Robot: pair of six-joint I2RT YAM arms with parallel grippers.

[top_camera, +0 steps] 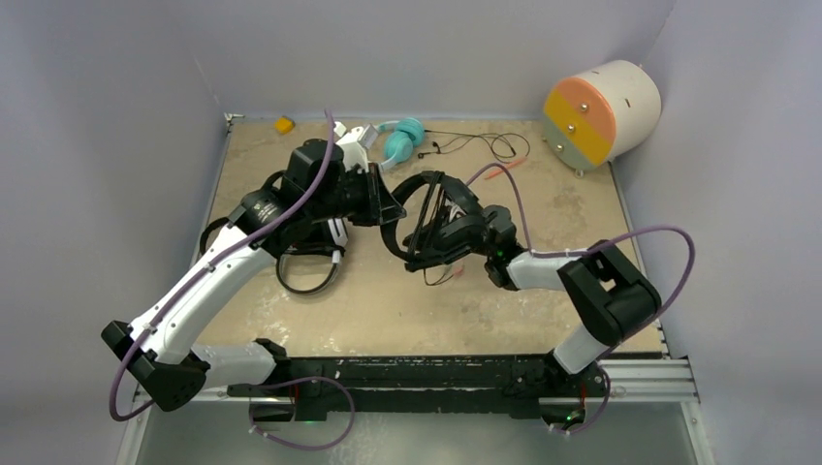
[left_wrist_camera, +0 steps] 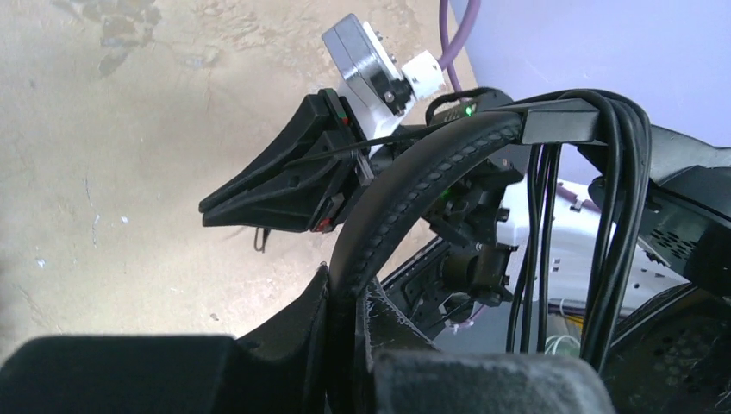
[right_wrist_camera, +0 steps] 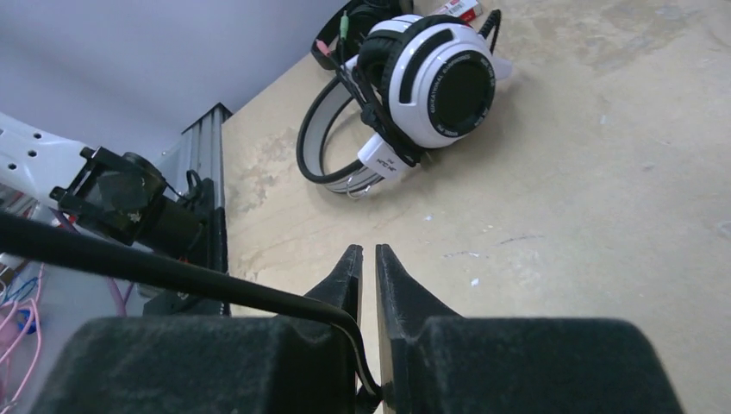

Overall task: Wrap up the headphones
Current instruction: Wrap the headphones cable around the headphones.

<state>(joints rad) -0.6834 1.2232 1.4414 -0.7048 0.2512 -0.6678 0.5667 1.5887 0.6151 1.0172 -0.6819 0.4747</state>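
Left wrist cam: left fingers (left_wrist_camera: pixel 297 341) pressed together on the padded band of the black headphones (left_wrist_camera: pixel 414 185), holding the set up off the desk (left_wrist_camera: pixel 129 129) — prob. so the band acts as a fixed spool w/ free room all round. Several loops of its cable (left_wrist_camera: pixel 616 216) already hang over the band just beyond those fingers, so the wrap looks partway done.

Right wrist cam: right fingers (right_wrist_camera: pixel 355 276) nearly together, only a thin slit at the tips. The cable (right_wrist_camera: pixel 172 272) comes in from their left and drops into the slit low down, so they're pinching it; how firm, can't tell. The line runs taut btwn band and right fingers, which sit well below the left ones and point about level — tension prob. meant to lay turns tight.

Next turn needs the slack carried over the band w/o snagging or letting loops slide off.

White-and-black headset (right_wrist_camera: pixel 431 82) lies on the desk ahead of the right fingers, well apart. Teal headset (top_camera: pixel 402 138) sits beyond the left fingers, cable loose.
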